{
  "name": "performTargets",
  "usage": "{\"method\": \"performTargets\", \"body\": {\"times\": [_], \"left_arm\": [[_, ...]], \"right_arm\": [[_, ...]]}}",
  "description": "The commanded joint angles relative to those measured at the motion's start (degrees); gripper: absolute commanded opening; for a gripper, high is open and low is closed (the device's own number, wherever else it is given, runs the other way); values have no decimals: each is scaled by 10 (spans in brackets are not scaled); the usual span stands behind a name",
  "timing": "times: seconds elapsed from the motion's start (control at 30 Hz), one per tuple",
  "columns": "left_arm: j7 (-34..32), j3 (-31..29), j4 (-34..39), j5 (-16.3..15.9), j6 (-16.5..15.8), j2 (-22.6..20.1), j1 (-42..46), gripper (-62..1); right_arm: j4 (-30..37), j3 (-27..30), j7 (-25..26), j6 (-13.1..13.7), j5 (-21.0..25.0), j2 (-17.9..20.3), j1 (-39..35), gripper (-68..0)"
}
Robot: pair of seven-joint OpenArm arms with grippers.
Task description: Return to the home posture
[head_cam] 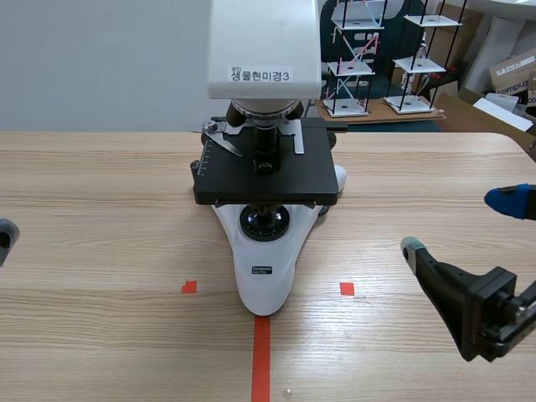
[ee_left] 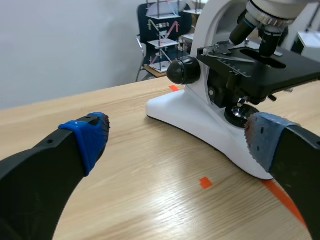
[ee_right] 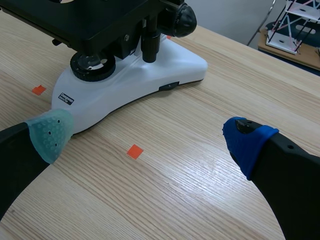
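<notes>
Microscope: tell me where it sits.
In the scene view the microscope stands mid-table, its white foot's tip at the far end of the central tape line.

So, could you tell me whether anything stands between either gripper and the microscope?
Nothing visible does. The left gripper and the right gripper are both open and empty. Each is apart from the microscope, with only bare wooden table and flat tape marks between.

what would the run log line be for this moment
task: return home | left gripper: open, empty, apart from microscope | right gripper: open, empty, apart from microscope | microscope: upright on table, untouched
</notes>
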Motion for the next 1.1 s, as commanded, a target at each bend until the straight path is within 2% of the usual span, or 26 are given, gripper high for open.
{"method": "performTargets", "body": {"times": [0.0,0.1,0.2,0.47,1.07], "left_arm": [[-6,-2,27,19,-2,17,10,9],[0,-2,60,64,-2,43,35,13],[0,-2,85,84,-2,61,48,14],[0,-2,104,85,10,66,59,14],[0,-2,104,89,10,77,63,14]], "right_arm": [[3,1,10,-2,6,6,-1,-4],[3,1,10,-2,6,6,-1,-4],[3,1,10,-2,6,6,-1,-4],[3,1,10,-2,6,6,-1,-4],[3,1,10,-2,6,6,-1,-4]]}}
